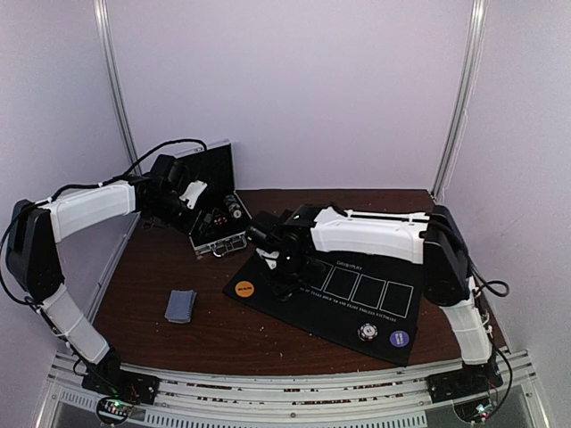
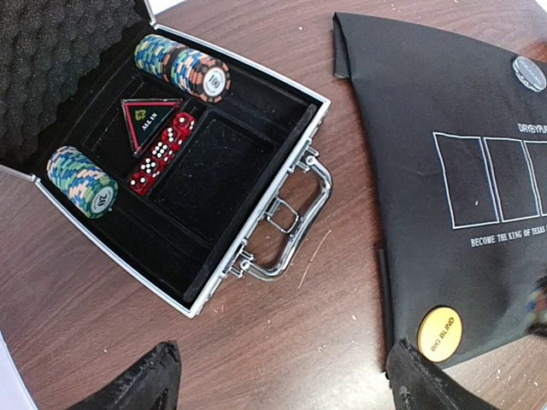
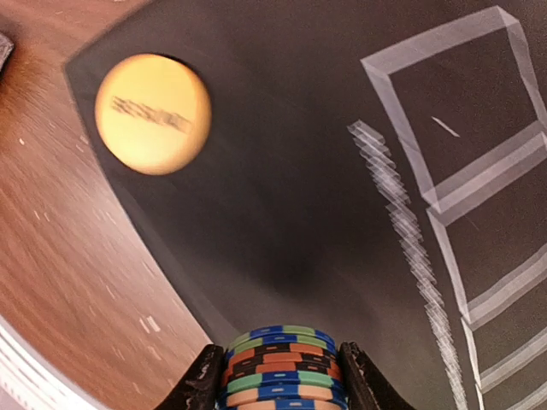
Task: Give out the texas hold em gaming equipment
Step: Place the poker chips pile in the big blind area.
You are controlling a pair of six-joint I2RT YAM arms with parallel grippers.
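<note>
My right gripper [image 3: 280, 384] is shut on a stack of striped poker chips [image 3: 282, 363], held over the left end of the black mat [image 3: 282, 188]; from above it [image 1: 283, 283] hangs just right of the orange button [image 1: 244, 288] [image 3: 152, 113]. A stack of chips and a purple button [image 1: 399, 339] lie on the mat's near edge. Blue-grey cards [image 1: 181, 305] rest on the table at the left. My left gripper [image 2: 286, 386] is open over bare wood beside the open case [image 2: 256, 162], which holds chip rolls [image 2: 181, 68] [image 2: 81, 181]. A dark silver button [image 2: 529, 73] sits on the mat.
The case also holds red dice [image 2: 162, 154] and a triangular "all in" marker [image 2: 149, 115]; its foam-lined lid [image 1: 210, 169] stands open at the back. Its metal handle [image 2: 295, 226] points toward the mat. White walls close in the table at the back and sides.
</note>
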